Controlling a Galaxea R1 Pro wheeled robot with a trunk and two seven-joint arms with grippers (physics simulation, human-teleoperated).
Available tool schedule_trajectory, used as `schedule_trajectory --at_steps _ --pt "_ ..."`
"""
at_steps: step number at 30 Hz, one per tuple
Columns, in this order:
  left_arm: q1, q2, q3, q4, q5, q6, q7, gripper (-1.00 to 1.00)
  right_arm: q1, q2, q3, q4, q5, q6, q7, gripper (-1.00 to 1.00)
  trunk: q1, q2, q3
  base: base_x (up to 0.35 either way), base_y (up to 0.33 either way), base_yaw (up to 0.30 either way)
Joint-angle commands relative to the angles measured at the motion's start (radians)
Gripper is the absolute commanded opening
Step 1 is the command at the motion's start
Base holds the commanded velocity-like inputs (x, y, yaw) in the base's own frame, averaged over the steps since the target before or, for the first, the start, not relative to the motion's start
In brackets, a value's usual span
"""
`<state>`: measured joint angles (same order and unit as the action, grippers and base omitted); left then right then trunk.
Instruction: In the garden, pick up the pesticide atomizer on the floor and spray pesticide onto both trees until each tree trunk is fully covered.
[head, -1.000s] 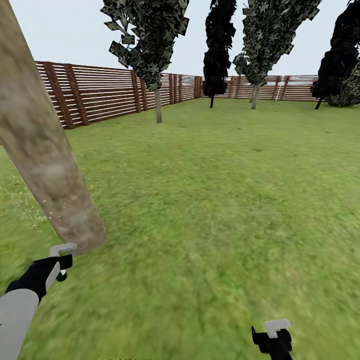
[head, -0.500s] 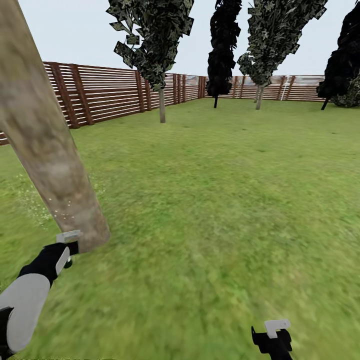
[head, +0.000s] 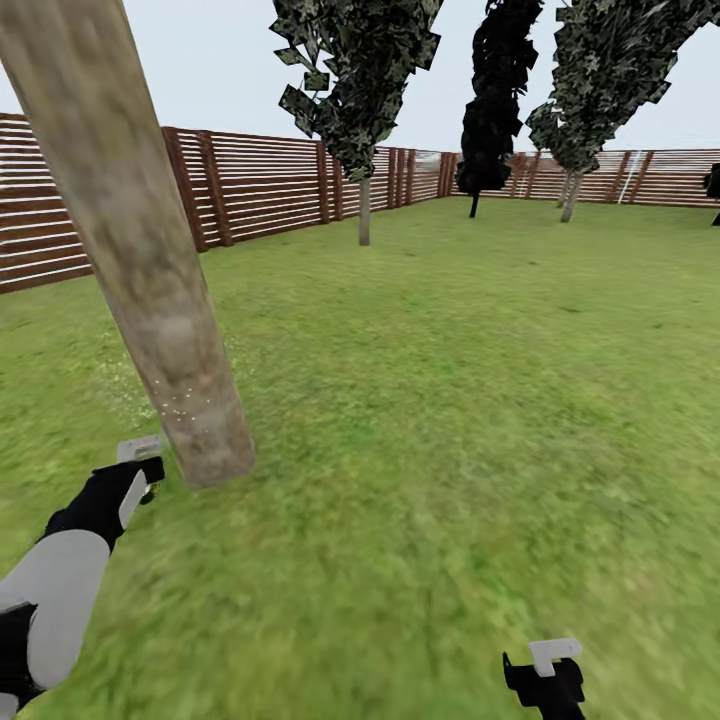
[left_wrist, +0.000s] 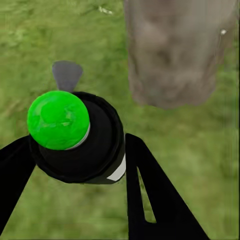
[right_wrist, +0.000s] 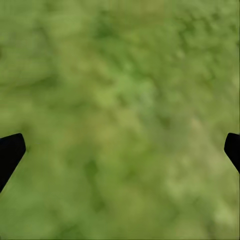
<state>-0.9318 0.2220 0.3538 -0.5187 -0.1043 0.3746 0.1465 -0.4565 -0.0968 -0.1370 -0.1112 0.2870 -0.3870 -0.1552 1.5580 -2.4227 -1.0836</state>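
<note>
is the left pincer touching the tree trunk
Apart. The left wrist view shows grass between the left pincer, shut on the spray bottle, and the tree trunk.

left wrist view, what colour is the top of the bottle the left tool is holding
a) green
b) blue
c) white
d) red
a: in the left wrist view the pesticide atomizer sits between the fingers of the left tool, and its round cap is bright green, with the tree trunk just beyond it.
</note>
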Motion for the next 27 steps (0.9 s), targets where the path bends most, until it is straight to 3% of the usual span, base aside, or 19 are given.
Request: schedule_trajectory --at_steps 1,5,7,13,22,27 --pt "-0.031 -0.010 0.003 -0.006 -0.017 0.014 -0.002 -1.00 -0.001 0.000 -0.008 0.001 0.011 -0.003 -0.003 1.00 0.000 0.000 -0.001 0.000 0.000 0.040" --pt "-0.126 -0.009 -0.002 -0.010 -0.024 0.078 -0.003 -1.00 -0.001 -0.003 -0.008 0.002 0.011 -0.003 -0.003 1.00 0.000 0.000 -0.001 0.000 0.000 0.007" --pt "-0.144 -0.002 -0.002 -0.011 -0.025 0.091 -0.005 -1.00 -0.001 -0.004 -0.009 0.002 0.011 -0.004 -0.003 1.00 0.000 0.000 -0.001 0.000 0.000 0.000" --pt "-0.132 0.000 -0.008 -0.012 -0.027 0.088 -0.004 -1.00 -0.001 -0.003 -0.009 0.001 0.011 -0.003 -0.003 1.00 0.000 0.000 -0.001 0.000 -0.025 0.000" --pt "-0.131 0.001 -0.006 -0.016 -0.028 0.087 -0.002 -1.00 -0.001 -0.003 -0.009 0.001 0.011 -0.003 -0.004 1.00 0.000 0.000 -0.001 0.000 -0.264 0.000" --pt "-0.131 0.000 -0.009 -0.071 -0.030 0.094 -0.002 -1.00 -0.001 -0.003 -0.009 0.001 0.011 -0.003 -0.003 1.00 0.000 0.000 -0.001 0.086 -0.265 0.007"
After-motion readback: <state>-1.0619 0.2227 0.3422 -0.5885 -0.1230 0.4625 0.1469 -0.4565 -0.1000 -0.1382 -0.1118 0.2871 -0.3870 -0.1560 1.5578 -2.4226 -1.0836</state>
